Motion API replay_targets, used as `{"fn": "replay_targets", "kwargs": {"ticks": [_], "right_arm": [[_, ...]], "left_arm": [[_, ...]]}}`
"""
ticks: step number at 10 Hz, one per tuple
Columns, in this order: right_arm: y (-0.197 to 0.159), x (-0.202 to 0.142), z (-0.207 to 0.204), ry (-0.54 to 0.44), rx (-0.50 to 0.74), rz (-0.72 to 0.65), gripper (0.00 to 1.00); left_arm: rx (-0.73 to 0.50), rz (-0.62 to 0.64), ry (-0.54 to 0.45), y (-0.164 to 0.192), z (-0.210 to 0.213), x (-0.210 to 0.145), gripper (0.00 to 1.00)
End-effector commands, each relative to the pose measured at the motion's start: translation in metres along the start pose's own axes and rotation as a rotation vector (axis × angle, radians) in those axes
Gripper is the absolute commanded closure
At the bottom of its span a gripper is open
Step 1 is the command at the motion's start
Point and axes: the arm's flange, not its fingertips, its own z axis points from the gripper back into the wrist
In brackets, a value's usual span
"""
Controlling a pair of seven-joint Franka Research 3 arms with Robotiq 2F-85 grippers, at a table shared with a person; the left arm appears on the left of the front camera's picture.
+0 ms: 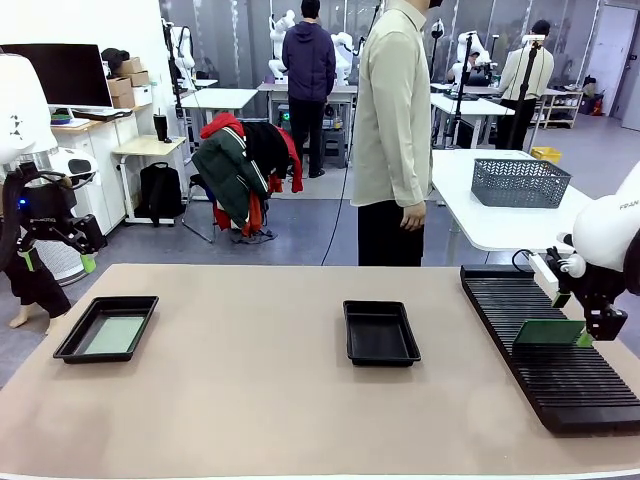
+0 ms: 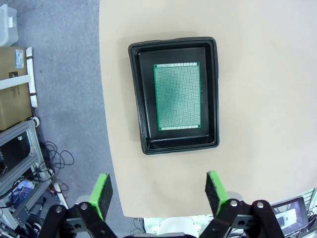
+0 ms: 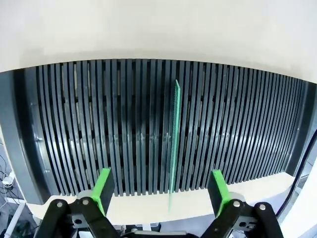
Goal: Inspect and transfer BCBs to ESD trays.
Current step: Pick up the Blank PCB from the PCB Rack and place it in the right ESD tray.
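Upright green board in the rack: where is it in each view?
Front view: far right, upright board standing in the rack.
Right wrist view: board edge-on at centre.
Left wrist view: a different board, flat in a tray.
Shared landmark: the black slotted rack.

The room is a large, evenly lit workshop with a grey floor (image 1: 300,235). In front lies a wide beige tabletop (image 1: 250,400). At the left, against a white wall (image 1: 100,25), stands a white cabinet (image 1: 95,150) with a dark monitor (image 1: 65,72) and some cardboard boxes (image 1: 130,78) on it. Beside it is a small side table (image 1: 150,147) bearing a dark cup (image 1: 160,127), and a black backpack (image 1: 160,192) rests on the floor below. A chair is covered with green, red and black jackets (image 1: 245,165). At the right, a white table (image 1: 500,215) carries a grey mesh basket (image 1: 520,183). More white tables (image 1: 220,97) stand farther back.
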Motion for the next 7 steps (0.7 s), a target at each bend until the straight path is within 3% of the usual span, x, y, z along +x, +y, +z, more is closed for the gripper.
{"fn": "replay_targets", "kwargs": {"ticks": [1,7], "right_arm": [[-0.0057,-0.0038,-0.0101,-0.021,-0.02,0.004,0.0],[-0.0044,-0.0016,-0.0114,-0.013,0.009,-0.027,0.0]], "left_arm": [[0.001,-0.002,-0.007,0.0011,-0.0021,-0.0007,0.0],[0.001,-0.002,-0.007,0.0011,-0.0021,-0.0007,0.0]]}}
